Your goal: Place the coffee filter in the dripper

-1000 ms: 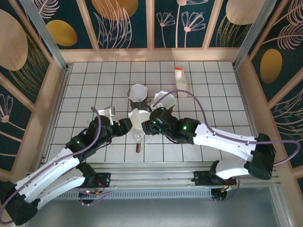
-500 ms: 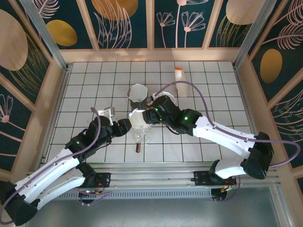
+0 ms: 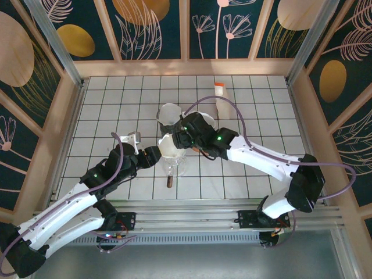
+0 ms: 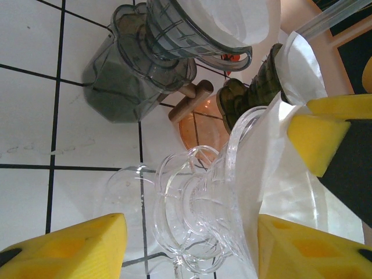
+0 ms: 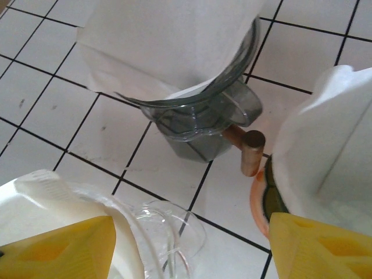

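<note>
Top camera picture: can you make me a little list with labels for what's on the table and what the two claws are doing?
Table: white tiles with dark lines
Glass dripper: near the middle, white paper filter sitting in it
Left claw: fingers either side of the glass dripper; grip unclear
Right claw: open, right beside the paper filter
Grey dripper: behind, holds second filter
Orange holder: beside the grey one, holds third filter
Bottle: white, orange cap, farther back

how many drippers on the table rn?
3: clear glass dripper at centre, smoky grey dripper behind it, orange-based dripper right of the grey one. Others may be hidden.
</note>
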Available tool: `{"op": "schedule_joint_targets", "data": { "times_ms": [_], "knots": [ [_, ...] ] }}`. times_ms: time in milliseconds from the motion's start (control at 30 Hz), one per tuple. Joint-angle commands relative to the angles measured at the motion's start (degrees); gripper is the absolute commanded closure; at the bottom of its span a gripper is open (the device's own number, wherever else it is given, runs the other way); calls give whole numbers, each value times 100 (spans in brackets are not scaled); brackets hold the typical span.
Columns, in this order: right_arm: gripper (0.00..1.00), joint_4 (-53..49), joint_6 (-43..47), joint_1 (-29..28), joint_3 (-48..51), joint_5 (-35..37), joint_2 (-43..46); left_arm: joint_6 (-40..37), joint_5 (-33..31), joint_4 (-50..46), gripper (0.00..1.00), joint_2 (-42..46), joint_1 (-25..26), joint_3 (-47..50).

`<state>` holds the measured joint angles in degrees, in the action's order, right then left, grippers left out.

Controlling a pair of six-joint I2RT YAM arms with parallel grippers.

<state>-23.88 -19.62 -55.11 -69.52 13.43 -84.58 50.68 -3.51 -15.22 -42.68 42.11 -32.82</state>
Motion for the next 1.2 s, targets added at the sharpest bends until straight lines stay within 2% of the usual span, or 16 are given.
{"op": "schedule_joint_targets", "data": {
  "times_ms": [0,400,1167],
  "knots": [
    [29,-129,-7,-76,-244,2,107,39,-7,1,41,39,-34,55],
    [28,-875,163,-185,-597,-692,-282,31,24,79,40,22,-34,100],
    [28,-1469,519,-183,-1097,-630,-1117,28,74,151,40,-47,-32,109]
  ]
}}
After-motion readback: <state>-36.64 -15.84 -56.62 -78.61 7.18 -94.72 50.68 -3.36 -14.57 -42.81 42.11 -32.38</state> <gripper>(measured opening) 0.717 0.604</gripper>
